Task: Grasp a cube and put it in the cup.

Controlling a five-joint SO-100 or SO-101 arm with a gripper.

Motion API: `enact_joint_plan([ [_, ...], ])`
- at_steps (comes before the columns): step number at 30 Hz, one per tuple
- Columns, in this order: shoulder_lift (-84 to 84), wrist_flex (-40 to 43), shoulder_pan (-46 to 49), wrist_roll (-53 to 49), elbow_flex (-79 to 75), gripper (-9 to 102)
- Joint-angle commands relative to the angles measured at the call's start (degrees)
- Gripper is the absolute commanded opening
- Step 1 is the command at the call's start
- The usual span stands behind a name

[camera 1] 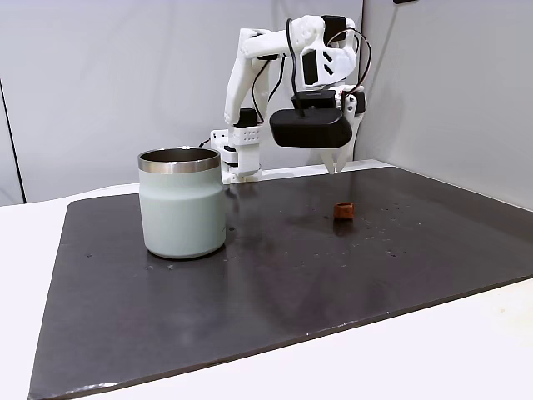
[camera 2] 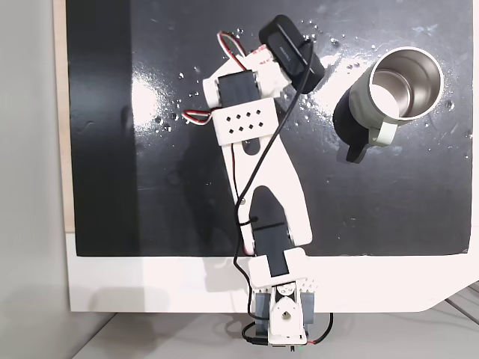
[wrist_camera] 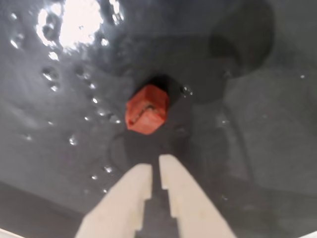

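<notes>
Lying on the dark mat (camera 1: pixel 275 283) of the worktop: the cube (wrist_camera: pixel 147 109), red-orange, small, free of any grip, seen also in a fixed view (camera 1: pixel 343 210). Directly above it, clear of the surface: the jaws (wrist_camera: pixel 155 161), white, two fingers nearly closed with a narrow slit between them, holding nothing, tips pointing down at the cube in the side fixed view (camera 1: pixel 334 167). Well apart on the mat: the cup (camera 1: pixel 182 202), pale grey-green with a steel rim, upright, mouth open in the fixed view from above (camera 2: pixel 397 87). Arm (camera 2: pixel 254 187): white, reaching over the mat.
</notes>
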Motion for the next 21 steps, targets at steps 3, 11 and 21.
enact_joint_plan([
  [3, -1.6, 3.3, -1.1, -1.5, -6.8, 0],
  [11, -2.0, 4.5, -1.1, -0.9, -6.9, 11],
  [21, -3.5, 5.9, -1.5, -2.5, -6.8, 30],
])
